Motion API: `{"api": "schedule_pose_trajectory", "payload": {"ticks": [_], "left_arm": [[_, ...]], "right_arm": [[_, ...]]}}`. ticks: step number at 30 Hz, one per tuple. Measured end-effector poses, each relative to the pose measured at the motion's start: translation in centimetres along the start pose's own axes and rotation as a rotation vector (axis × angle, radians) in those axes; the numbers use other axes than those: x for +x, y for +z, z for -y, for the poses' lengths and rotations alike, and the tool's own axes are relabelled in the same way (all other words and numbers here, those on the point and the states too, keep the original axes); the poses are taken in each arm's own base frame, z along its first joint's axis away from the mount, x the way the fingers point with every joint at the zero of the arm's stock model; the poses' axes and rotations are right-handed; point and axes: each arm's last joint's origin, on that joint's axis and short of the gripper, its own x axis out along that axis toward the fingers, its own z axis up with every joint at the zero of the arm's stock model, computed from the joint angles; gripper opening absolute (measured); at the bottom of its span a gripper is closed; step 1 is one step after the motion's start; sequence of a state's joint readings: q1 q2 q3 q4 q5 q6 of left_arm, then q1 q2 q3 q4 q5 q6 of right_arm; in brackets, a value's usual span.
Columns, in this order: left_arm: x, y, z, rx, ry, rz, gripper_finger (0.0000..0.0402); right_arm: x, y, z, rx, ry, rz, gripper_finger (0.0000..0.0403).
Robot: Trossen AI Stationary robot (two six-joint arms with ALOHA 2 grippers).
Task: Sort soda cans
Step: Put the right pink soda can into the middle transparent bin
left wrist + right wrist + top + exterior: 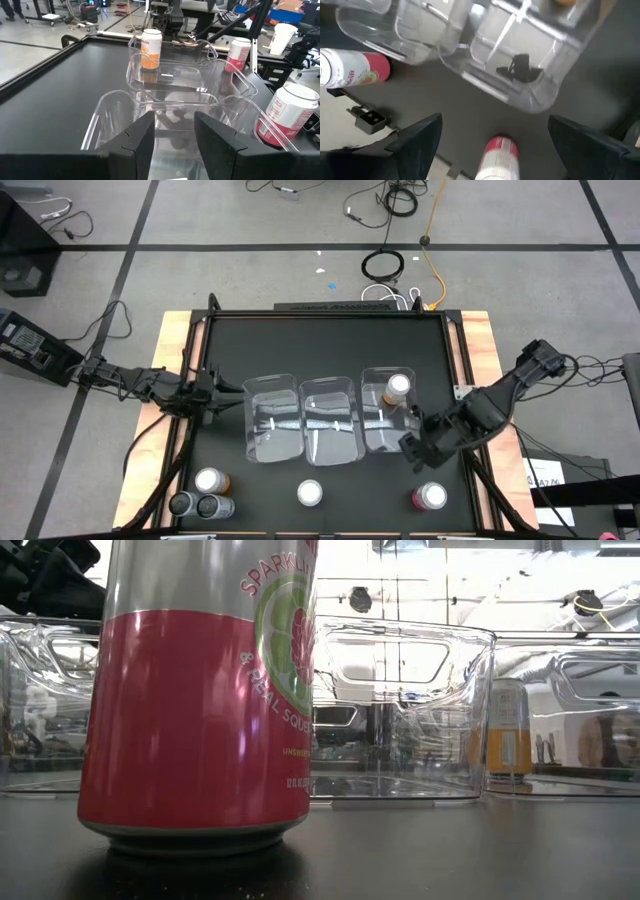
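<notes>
Three clear bins stand side by side mid-table: left [272, 420], middle [330, 422], right [385, 415]. An orange soda can [398, 388] [151, 47] stands upright in the right bin. On the near strip of the table stand an orange can [210, 481], two silver cans [198, 505], a red-pink can [310, 493] [200, 690] and another red-pink can [430, 497] [497, 157]. My right gripper [418, 448] [495, 119] hangs open behind that last can, pointing down, fingers clear of it. My left gripper [215, 392] [173, 116] waits open at the left bin's outer side.
Wooden side rails [170, 380] and a black frame border the dark tabletop. Bare black surface lies between the bins and the near row of cans, and behind the bins toward the far edge. Cables [385, 265] lie on the floor beyond the table.
</notes>
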State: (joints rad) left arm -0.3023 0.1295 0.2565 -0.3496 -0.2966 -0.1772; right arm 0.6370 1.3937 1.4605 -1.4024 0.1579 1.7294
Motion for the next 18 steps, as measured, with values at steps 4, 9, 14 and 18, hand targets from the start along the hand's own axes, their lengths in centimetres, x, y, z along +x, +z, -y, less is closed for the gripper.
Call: {"api": "schedule_pose_trajectory", "payload": {"ticks": [4, 9, 14, 18], "left_arm": [[0.0, 0.0, 0.0, 0.000, 0.000, 0.000, 0.0148], [0.0, 0.0, 0.0, 0.002, 0.001, -0.005, 0.0148], [0.0, -0.1, 0.0, 0.003, 0.001, -0.006, 0.0148], [0.0, -0.1, 0.0, 0.003, 0.001, -0.006, 0.0148]], "right_arm": [[0.7, -2.0, -0.1, 0.082, -0.050, -0.032, 0.0357], [2.8, -4.9, -1.0, 0.137, -0.177, -0.128, 0.0357], [4.0, -7.2, -1.6, 0.193, -0.183, -0.134, 0.0357], [4.9, -9.0, -1.9, 0.207, -0.182, -0.151, 0.0357]]}}
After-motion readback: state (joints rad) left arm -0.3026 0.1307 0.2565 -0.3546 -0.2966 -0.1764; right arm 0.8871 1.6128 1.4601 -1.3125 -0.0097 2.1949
